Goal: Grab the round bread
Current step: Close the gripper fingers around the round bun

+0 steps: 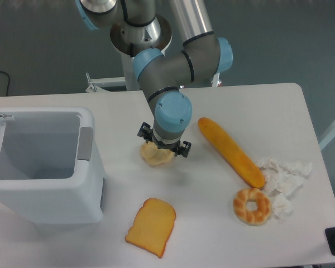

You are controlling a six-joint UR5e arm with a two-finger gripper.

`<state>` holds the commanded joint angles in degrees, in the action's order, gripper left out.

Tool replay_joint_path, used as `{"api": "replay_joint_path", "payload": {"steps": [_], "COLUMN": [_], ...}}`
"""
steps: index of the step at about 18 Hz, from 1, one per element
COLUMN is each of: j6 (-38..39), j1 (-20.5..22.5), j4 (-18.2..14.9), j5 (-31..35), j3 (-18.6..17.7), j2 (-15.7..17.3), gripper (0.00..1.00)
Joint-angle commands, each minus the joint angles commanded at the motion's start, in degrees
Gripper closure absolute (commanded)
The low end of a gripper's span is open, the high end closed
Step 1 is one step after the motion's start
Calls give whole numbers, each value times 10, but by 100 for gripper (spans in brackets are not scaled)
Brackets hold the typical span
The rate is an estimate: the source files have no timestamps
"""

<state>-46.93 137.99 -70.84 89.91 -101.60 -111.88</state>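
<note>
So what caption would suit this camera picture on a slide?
Robot arm's gripper poised right over the round bread on a white table, beside a long loaf.

Single arm enters from the top centre of the frame, grey links with light-blue joint caps. Upper link descends from top centre; elbow joints fold near the upper middle. Wrist housing points straight down at frame centre, slightly left. Gripper [163,148] sits directly below the wrist, mostly hidden by it. Two dark finger tips [183,148] protrude left and right of the housing. Jaw opening not resolvable from this view.
</note>
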Motion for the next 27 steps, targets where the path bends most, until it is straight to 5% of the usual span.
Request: {"api": "replay_joint_path", "payload": {"steps": [7,27], "j6": [2,1], "j1": [-3,-11], "j4": [42,62], "j5": [0,2], "j3": [-12,-24], "j2": [-19,-23], "gripper": [0,1]}}
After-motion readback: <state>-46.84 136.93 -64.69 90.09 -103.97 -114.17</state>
